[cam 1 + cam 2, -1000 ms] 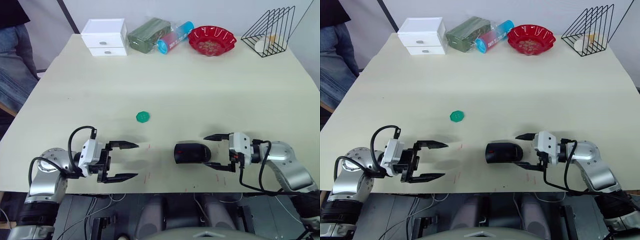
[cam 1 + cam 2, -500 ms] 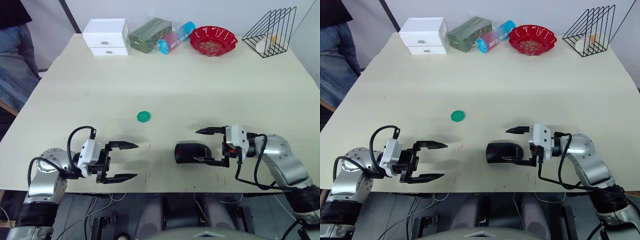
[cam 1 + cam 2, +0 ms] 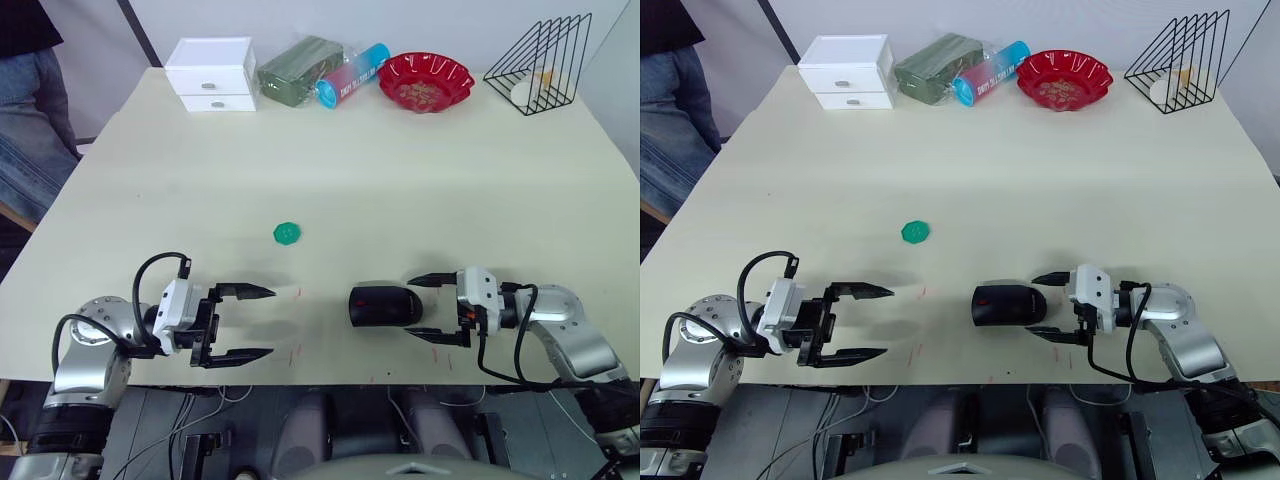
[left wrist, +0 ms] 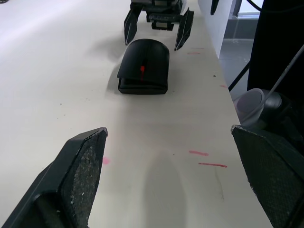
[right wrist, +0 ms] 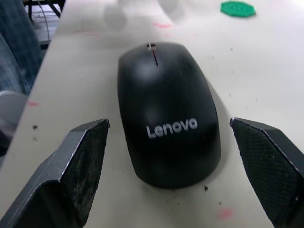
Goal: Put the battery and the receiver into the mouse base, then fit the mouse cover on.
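Note:
The mouse cover (image 5: 166, 118), a smooth black shell with a white logo, sits on the mouse base (image 4: 142, 87) near the table's front edge. A red wheel shows at its front. My right gripper (image 3: 412, 305) is open, its fingertips flanking the mouse's right end without touching it. My left gripper (image 3: 273, 321) is open and holds nothing, a short way left of the mouse and pointing at it. The battery and the receiver are hidden.
A green scalloped disc (image 3: 287, 233) lies behind and left of the mouse. Along the far edge stand a white drawer box (image 3: 209, 73), a green packet (image 3: 297, 70), a blue-pink can (image 3: 351, 74), a red bowl (image 3: 425, 80) and a wire rack (image 3: 545, 62). A person (image 3: 25, 110) sits at the far left.
My right gripper, which half a second ago was a little higher, has come down. The mouse and left gripper have not moved.

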Robot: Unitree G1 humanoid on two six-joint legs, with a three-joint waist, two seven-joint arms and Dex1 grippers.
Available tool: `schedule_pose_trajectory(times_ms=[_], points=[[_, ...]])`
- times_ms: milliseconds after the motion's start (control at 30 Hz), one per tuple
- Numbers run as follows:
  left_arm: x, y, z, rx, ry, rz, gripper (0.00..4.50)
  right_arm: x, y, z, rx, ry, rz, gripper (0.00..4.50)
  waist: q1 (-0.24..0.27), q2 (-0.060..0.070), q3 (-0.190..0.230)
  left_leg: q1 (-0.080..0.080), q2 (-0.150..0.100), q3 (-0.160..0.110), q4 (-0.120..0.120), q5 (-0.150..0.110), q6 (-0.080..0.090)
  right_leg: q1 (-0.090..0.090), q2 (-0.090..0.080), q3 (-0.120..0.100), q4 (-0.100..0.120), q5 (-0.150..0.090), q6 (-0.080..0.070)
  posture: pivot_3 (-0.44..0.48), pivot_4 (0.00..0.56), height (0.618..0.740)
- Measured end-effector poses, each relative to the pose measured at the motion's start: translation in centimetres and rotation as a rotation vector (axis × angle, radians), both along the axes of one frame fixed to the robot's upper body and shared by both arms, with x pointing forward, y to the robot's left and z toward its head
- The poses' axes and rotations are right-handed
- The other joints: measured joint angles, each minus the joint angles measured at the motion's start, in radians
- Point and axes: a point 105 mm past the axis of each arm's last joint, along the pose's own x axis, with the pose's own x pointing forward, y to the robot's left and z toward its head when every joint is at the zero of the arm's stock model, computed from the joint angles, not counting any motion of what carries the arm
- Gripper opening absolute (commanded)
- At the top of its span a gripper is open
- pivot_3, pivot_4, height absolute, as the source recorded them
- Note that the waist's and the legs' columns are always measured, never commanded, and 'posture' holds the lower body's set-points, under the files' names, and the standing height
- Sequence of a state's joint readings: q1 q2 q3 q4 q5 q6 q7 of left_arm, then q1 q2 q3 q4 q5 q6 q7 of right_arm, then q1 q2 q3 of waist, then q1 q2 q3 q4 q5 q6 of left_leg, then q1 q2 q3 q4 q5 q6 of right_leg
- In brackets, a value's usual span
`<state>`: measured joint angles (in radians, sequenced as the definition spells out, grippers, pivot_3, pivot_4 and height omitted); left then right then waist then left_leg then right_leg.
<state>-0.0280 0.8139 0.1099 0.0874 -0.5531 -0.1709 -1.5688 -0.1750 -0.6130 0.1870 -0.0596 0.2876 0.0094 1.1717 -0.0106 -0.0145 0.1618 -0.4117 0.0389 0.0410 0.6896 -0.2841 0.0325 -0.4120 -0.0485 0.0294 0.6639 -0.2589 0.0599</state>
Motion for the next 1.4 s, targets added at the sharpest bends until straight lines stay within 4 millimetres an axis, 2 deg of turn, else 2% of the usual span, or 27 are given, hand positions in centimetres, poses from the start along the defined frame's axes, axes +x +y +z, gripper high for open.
schedule_pose_trajectory(times_ms=[133,167,200,233,733,1000,1167,1400], points=[[0.0,0.0,0.0,0.0,0.0,0.0,4.5,0.2,-0.1,-0.1,0.002,-0.006,-0.002,4.3,0.0,0.0,0.0,0.0,0.0,0.001,0.0,0.0,0.0,0.0,0.0,0.0,0.0,0.0,0.0,0.0,0.15,0.74],[0.0,0.0,0.0,0.0,0.0,0.0,4.5,0.2,-0.1,-0.1,0.002,-0.004,-0.002,3.75,0.0,0.0,0.0,0.0,0.0,0.001,0.0,0.0,0.0,0.0,0.0,0.0,0.0,0.0,0.0,0.0,0.15,0.74],[0.0,0.0,0.0,0.0,0.0,0.0,4.5,0.2,-0.1,-0.1,0.002,-0.003,-0.002,3.57,0.0,0.0,0.0,0.0,0.0,0.001,0.0,0.0,0.0,0.0,0.0,0.0,0.0,0.0,0.0,0.0,0.15,0.74],[0.0,0.0,0.0,0.0,0.0,0.0,4.5,0.2,-0.1,-0.1,0.002,-0.003,0.0,3.14,0.0,0.0,0.0,0.0,0.0,0.001,0.0,0.0,0.0,0.0,0.0,0.0,0.0,0.0,0.0,0.0,0.15,0.74],[0.0,0.0,0.0,0.0,-0.002,-0.001,4.5,0.1,0.0,0.0,-0.007,-0.011,0.015,3.14,0.0,0.0,0.0,0.0,0.0,0.002,0.0,0.0,-0.001,0.0,0.0,0.0,0.0,0.0,0.0,0.0,0.15,0.74],[0.0,0.0,0.1,0.0,-0.002,-0.001,4.5,0.4,0.4,1.3,-0.024,-0.051,0.043,3.14,0.0,0.0,0.0,0.0,0.0,0.002,0.0,0.001,-0.001,0.0,0.0,0.0,0.001,0.0,0.0,0.0,0.15,0.74],[0.1,0.0,0.1,0.0,-0.003,-0.002,4.5,0.0,0.7,1.4,-0.08,-0.03,0.084,3.14,0.0,0.0,0.0,0.0,0.0,0.002,0.0,0.001,-0.001,0.0,0.0,0.0,0.001,0.0,0.0,0.0,0.15,0.74],[0.1,0.0,0.1,0.0,-0.004,-0.002,4.5,0.4,0.8,1.1,-0.125,-0.002,0.048,3.14,0.0,0.0,0.0,0.0,0.0,0.001,0.0,0.001,-0.001,0.0,0.0,0.0,0.001,0.0,0.0,0.0,0.15,0.74]])
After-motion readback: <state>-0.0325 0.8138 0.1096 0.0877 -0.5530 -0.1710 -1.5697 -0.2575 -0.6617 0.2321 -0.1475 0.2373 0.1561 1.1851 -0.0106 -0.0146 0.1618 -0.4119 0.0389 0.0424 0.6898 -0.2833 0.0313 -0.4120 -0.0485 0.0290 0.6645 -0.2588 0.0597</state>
